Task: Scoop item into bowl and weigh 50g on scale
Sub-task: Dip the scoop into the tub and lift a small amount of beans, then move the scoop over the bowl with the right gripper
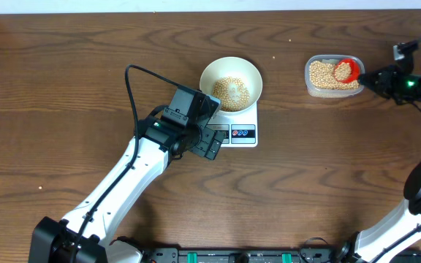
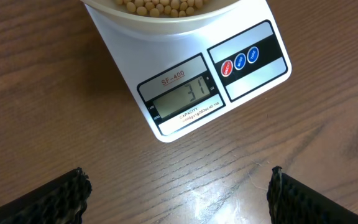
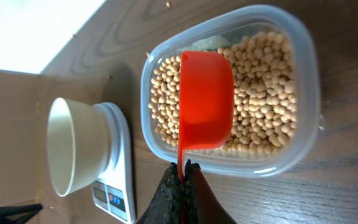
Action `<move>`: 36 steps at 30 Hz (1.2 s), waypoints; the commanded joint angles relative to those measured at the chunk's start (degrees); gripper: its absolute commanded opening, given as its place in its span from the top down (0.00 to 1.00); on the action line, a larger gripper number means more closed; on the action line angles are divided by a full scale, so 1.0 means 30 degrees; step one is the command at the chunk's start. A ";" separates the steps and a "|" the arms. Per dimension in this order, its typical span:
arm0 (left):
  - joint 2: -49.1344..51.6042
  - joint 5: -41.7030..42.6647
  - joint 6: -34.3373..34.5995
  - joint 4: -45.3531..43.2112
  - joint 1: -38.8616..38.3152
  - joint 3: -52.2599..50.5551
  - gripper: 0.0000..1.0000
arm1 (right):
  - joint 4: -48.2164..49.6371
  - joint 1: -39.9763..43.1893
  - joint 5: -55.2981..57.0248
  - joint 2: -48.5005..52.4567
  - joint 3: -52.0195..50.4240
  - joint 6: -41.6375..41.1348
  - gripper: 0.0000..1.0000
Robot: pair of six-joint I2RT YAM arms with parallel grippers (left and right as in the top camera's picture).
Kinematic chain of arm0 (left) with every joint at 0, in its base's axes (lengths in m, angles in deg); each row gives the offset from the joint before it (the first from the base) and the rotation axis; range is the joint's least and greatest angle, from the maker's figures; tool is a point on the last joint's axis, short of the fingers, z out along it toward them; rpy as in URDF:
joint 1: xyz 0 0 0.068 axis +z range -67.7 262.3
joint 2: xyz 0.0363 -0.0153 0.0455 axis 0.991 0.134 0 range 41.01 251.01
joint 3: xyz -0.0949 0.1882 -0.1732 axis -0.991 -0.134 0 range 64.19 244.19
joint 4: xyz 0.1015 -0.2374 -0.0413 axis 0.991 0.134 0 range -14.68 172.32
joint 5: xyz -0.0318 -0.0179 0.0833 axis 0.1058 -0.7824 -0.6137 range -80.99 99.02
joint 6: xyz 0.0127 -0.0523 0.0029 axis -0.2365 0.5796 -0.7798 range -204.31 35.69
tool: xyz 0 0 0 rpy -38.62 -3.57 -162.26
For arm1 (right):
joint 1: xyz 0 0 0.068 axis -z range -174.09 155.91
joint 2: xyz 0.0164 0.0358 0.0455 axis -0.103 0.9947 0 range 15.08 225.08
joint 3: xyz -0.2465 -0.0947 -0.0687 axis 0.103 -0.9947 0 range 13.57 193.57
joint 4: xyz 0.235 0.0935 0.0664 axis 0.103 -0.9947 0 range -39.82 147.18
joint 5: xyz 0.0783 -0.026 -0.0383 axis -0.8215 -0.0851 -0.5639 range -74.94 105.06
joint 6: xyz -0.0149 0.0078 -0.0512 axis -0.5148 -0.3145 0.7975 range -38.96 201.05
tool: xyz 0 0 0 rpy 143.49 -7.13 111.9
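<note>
Scale (image 2: pixel 182 93) reads 37, bowl (image 1: pixel 230 73) of soybeans (image 1: pixel 231 90) on it; left tool (image 2: pixel 179 180) spread; right tool (image 3: pixel 183 183) pinches red scoop (image 3: pixel 205 99) over tub (image 3: pixel 309 74)

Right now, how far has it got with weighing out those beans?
Partly done. A pile of beans sits in the bowl on the scale, whose display reads 37, short of 50. In hand: the right hand grips the red scoop by its handle, at the tub of beans. The left hand hangs open by the scale. Left: more beans into the bowl until it shows 50.
</note>
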 commanded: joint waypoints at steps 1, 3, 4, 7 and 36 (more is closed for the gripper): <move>0.0211 -0.0189 -0.0124 0.0000 0.0044 -0.0044 0.07 | -0.0066 0.0452 -0.2463 0.0117 -0.0073 -0.0255 0.99; 0.0211 -0.0189 -0.0124 0.0000 0.0044 -0.0044 0.07 | -0.0044 0.0597 -0.3395 0.0117 -0.0073 -0.0248 0.99; 0.0211 -0.0189 -0.0124 0.0000 0.0044 -0.0044 0.07 | 0.0000 0.0634 -0.3956 0.0117 -0.0066 -0.0248 0.99; 0.0211 -0.0189 -0.0124 0.0000 0.0044 -0.0044 0.07 | 0.0262 0.0546 -0.6586 0.0117 -0.0066 -0.0248 0.99; 0.0211 -0.0189 -0.0124 0.0000 0.0044 -0.0044 0.07 | 0.9785 -0.8808 -0.8160 0.0109 0.0007 -0.9464 0.99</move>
